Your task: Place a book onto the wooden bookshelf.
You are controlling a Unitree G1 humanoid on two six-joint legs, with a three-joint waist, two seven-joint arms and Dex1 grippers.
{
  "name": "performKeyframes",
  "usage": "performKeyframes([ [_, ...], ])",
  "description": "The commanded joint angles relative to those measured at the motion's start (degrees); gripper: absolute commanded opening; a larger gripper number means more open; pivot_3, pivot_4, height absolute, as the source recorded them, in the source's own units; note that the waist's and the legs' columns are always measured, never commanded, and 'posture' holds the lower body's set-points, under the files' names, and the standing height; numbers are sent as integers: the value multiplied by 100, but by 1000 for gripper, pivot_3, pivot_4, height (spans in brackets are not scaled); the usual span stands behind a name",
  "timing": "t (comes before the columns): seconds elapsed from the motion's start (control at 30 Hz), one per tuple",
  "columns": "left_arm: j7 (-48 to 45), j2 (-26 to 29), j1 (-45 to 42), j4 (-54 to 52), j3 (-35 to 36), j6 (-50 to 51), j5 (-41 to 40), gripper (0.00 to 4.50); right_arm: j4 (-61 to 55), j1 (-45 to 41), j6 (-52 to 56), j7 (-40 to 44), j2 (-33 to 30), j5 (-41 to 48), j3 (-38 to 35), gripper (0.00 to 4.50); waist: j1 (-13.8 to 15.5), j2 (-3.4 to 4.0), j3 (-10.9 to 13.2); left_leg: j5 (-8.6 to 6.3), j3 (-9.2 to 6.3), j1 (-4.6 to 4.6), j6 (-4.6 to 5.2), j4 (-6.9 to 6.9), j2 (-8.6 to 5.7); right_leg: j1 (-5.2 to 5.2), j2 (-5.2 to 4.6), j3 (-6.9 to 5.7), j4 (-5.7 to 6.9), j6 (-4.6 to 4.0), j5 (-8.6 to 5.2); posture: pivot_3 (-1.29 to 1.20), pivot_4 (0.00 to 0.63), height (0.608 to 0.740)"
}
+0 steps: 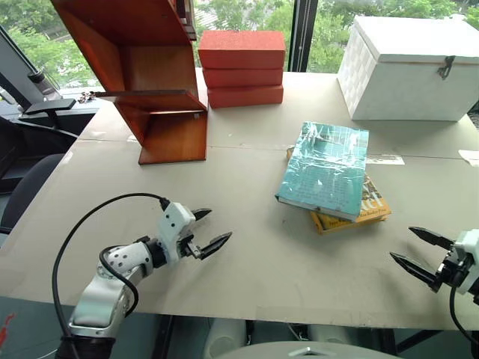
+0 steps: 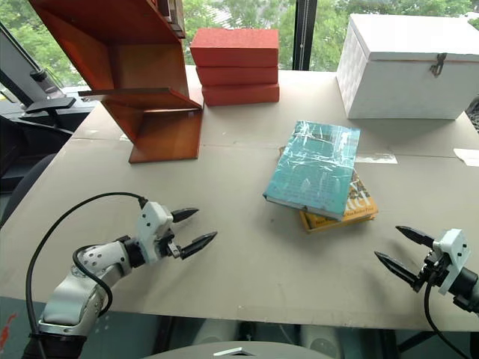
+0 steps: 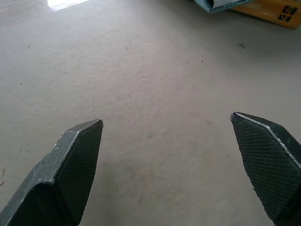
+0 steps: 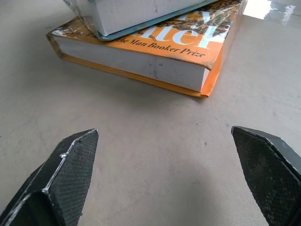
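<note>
The teal-green book (image 1: 325, 170) with a glossy cover lies flat mid-table, resting on a smaller yellow-orange book (image 1: 359, 211). The reddish-brown wooden bookshelf (image 1: 146, 78) stands at the back left of the table. My left gripper (image 1: 207, 230) hovers open over bare table near the front left, well short of the books. Near the front right edge my right gripper (image 1: 414, 249) is open too, facing the yellow-orange book's (image 4: 141, 56) pale page edges, with the book's (image 4: 136, 16) edge above. Both are empty.
A stack of three red-orange bricks (image 1: 242, 67) sits behind the bookshelf's right side. A white box (image 1: 408, 67) with a clasp stands at the back right. A paper scrap (image 1: 469, 156) lies at the right edge. An office chair (image 1: 22, 187) is off the table's left side.
</note>
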Motion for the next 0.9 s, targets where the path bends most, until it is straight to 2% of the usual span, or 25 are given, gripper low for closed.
performKeyframes([
  [0.03, -130, 85, 65, -235, 144, -3, -186, 4477, -204, 73, 0, 37, -57, 120, -201, 4500, -3, 0, 0, 0, 0, 0, 0, 0, 0, 0, 1, 0, 0, 0, 0, 0, 150, 740],
  [0.23, -327, 179, -332, 37, 136, 107, -299, 4477, -435, 106, 14, -109, -10, 145, -282, 4500, 9, 0, 0, 0, -1, 1, 1, 2, 0, 1, 2, 0, 1, -1, 0, 0, 150, 740],
  [0.43, -445, 64, -1365, 406, -20, 872, -737, 4477, -1017, 205, 210, -311, 34, 402, -425, 4500, 7, 0, 0, 6, -6, -3, -10, 5, -1, 2, 4, -5, 1, 19, 11, 0, 150, 740],
  [0.57, -750, -128, -2418, 1153, -355, 1419, -868, 4477, -1524, 244, 459, -478, 60, 666, -539, 4500, 9, -1, 0, 11, -16, -4, -20, 17, -4, 10, 17, -6, 1, 20, 11, 0, 150, 740],
  [0.67, -829, -414, -3310, 1942, -502, 2510, -1205, 4477, -1910, 208, 698, -599, 40, 911, -618, 4500, 5, -2, 1, 13, -18, -5, -22, 25, -4, 12, 22, -1, 1, 22, 12, 0, 150, 740],
  [0.8, -663, -1120, -4603, 3337, -186, 4036, -1824, 4477, -2587, 207, 1143, -737, -8, 1440, -751, 4500, 11, -5, 4, 13, -44, -26, -22, 50, -6, 12, 28, -19, 4, 24, 13, 0, 150, 740],
  [0.9, -590, -1413, -5273, 4288, -207, 4219, -1645, 4477, -2901, 237, 1328, -805, -52, 1541, -774, 4500, 4, -18, 11, 13, -64, -37, -22, 54, -29, 11, 28, -28, 3, 25, 13, 0, 150, 740],
])
